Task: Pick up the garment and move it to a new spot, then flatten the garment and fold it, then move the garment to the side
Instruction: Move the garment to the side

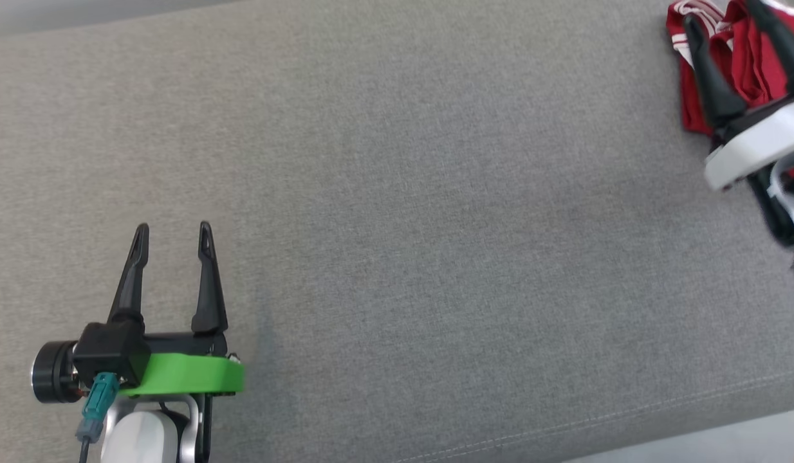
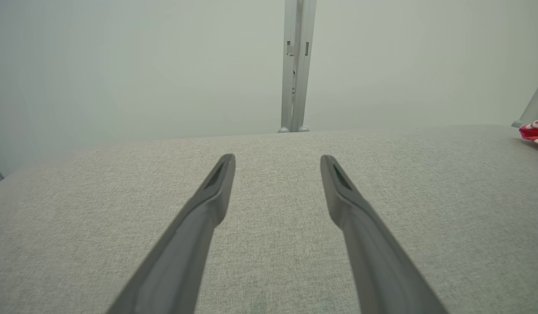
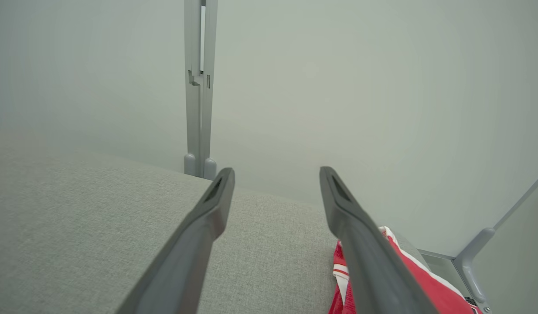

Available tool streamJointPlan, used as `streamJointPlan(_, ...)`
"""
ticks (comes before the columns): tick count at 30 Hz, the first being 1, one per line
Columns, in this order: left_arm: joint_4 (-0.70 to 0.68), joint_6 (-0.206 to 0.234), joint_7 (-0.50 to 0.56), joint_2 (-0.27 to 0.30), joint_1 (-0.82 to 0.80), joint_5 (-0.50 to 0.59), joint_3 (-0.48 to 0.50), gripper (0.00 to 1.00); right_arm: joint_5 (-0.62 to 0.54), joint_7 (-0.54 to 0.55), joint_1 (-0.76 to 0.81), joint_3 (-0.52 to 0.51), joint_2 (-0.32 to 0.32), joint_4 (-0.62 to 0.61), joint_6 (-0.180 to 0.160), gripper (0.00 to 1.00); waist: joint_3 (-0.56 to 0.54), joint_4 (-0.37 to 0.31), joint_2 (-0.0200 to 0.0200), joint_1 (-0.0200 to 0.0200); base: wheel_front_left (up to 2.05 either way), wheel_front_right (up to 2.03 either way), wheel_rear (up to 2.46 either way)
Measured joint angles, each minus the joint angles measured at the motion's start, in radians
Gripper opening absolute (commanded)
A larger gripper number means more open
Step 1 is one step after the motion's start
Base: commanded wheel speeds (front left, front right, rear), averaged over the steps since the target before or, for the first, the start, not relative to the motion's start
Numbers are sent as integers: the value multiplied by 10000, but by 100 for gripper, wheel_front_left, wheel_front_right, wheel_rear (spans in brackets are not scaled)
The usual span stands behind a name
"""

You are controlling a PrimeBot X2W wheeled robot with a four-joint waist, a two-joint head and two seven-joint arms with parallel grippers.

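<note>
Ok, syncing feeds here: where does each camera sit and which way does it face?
Head: looks down at the cushion; left gripper lower left, right gripper top right over the garment.
Left wrist: along its open fingers, across the cushion toward a post.
Right wrist: along its fingers, garment beneath.
Shared: both wrists see the post; all see the garment.

On my head view the crumpled red cloth garment with white stripes [image 1: 751,71] runs off the top right corner, partly behind the right gripper [image 1: 722,9] and its dark fingers. I can't make out its full shape. On the left wrist view the garment [image 2: 536,133] is a sliver cut by the edge.
</note>
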Motion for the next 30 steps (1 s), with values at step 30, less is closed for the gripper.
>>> streamJointPlan(30,1158,-548,0,-119,1001,-351,267,100,-1327,58,6981,-2911,2460,-3490,-2,100,-2587,1025,0,-1,0,0,0)
